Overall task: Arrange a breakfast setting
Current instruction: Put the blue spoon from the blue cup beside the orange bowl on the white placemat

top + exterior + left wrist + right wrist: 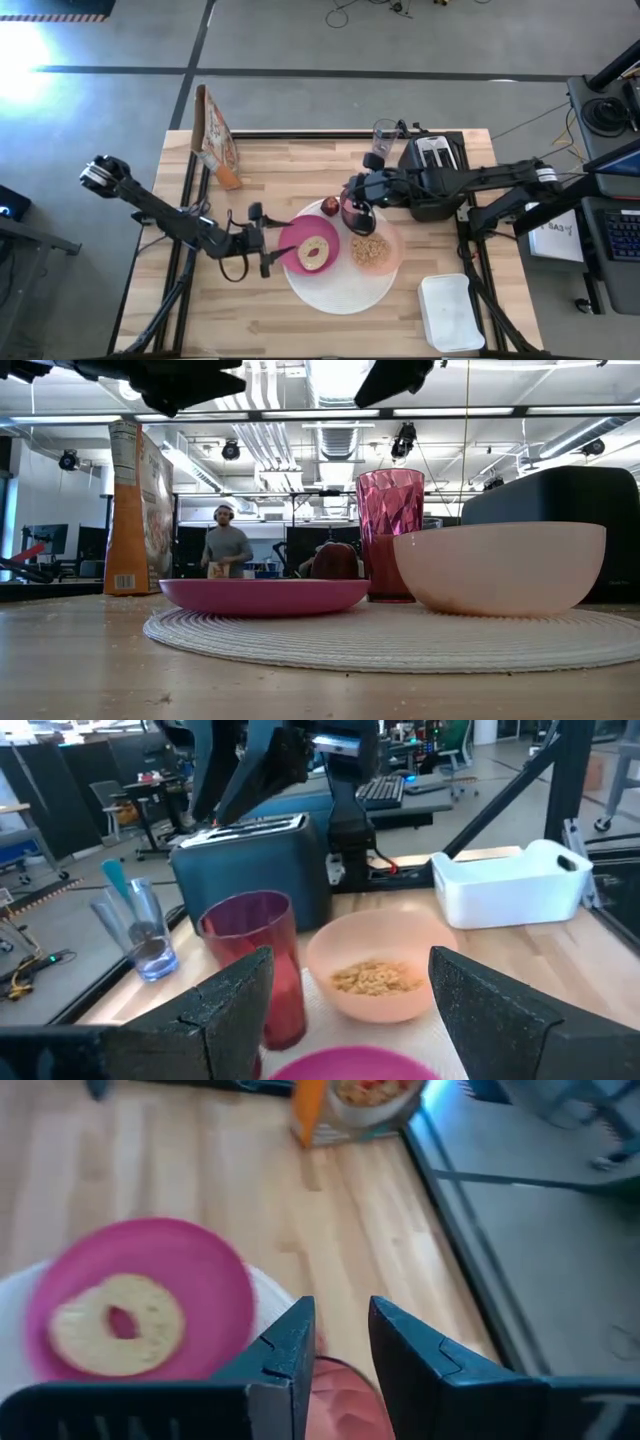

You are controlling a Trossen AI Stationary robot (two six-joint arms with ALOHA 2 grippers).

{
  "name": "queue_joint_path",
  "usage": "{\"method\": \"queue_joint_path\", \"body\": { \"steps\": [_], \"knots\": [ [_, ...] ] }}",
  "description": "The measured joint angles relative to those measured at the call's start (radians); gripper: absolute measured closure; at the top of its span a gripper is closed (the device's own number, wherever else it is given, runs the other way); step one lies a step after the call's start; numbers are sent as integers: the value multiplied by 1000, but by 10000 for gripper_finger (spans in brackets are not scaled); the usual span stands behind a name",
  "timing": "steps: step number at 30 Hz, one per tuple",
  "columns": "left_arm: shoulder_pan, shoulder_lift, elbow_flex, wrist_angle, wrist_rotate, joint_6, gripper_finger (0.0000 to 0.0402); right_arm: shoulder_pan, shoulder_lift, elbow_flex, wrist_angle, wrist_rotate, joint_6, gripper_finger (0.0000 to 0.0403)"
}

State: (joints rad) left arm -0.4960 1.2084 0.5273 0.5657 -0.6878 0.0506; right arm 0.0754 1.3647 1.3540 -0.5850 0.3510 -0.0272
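The large white round disc lies mid-table. On it rest the magenta plate with the bagel, the peach bowl holding cereal, and the upright pink tumbler. The small red fruit sits at the disc's far edge. My left gripper is open and raised just left of the plate, which shows in its wrist view. My right gripper hovers over the tumbler, its fingers a little apart and clear of the rim.
The black toaster stands at the far right under my right arm. A clear glass is beside it. A cereal box stands far left and a white tray lies near right. A person is far behind the table.
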Motion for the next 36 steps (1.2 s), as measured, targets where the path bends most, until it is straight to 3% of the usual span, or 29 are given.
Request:
{"method": "queue_joint_path", "body": {
  "steps": [9,15,17,19,26,30,36],
  "knots": [
    [4,-55,-112,72,0,-35,151,-2,26,0,1,125,-111,299],
    [4,-60,-142,117,0,-31,151,-21,8,0,-111,530,16,294],
    [3,-59,-143,120,0,-31,151,-63,-17,0,-181,579,71,296],
    [3,-55,-142,122,1,-31,151,-133,-40,0,-247,523,150,298],
    [3,-31,-120,123,52,-31,151,-458,-60,0,-307,58,253,287],
    [3,-13,-110,130,77,-36,151,-588,-38,0,-308,-39,251,258],
    [5,-4,-101,134,78,-41,151,-661,-21,0,-299,-136,247,210]
  ]
}}
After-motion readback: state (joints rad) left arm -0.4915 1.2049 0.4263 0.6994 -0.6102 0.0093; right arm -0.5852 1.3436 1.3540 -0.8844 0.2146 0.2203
